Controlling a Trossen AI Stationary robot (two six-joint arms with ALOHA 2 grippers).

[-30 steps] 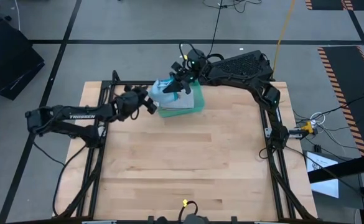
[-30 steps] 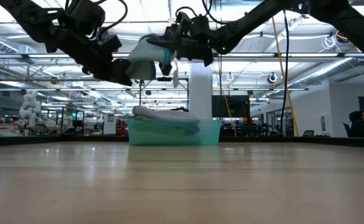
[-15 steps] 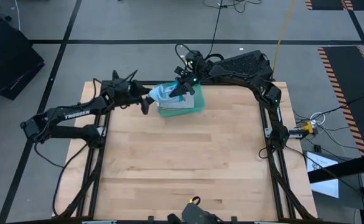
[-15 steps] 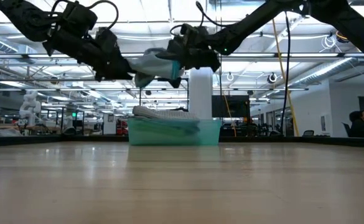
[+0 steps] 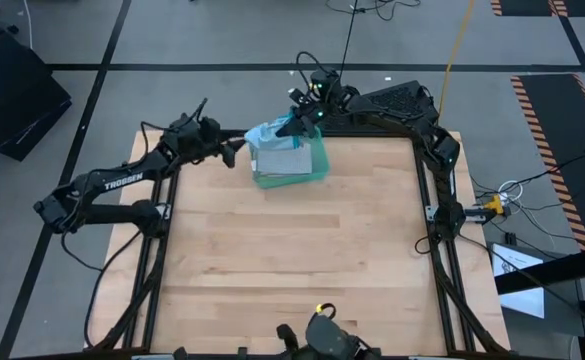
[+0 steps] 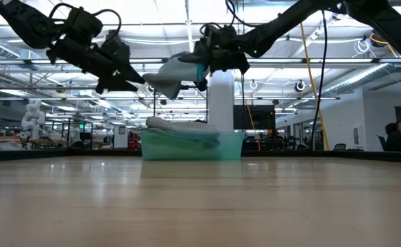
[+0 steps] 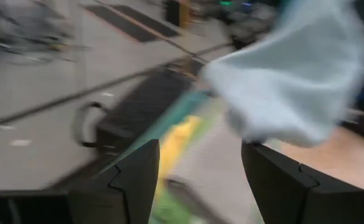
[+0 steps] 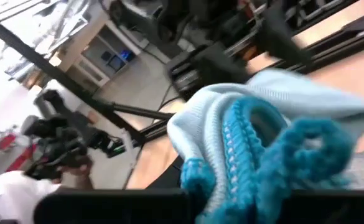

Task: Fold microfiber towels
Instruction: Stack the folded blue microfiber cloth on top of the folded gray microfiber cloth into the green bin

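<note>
High view: light blue towel (image 5: 268,135) held up over the teal tray (image 5: 317,168) at the far edge of the worktop (image 5: 292,260).
My right hand (image 5: 294,122) is clamped shut on the towel's teal-stitched hem, with the cloth hanging clear above the grey towel (image 6: 179,125) in the tray. My left hand (image 5: 234,152) sits just left of the towel with its fingers spread apart, gripping nothing.

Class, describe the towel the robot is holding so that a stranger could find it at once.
Look to the table's far edge, where a teal tray holds towels. Above it, the right gripper is shut on a light blue towel with darker teal stitched edging. It alone hangs in the air; the others lie in the tray.
</note>
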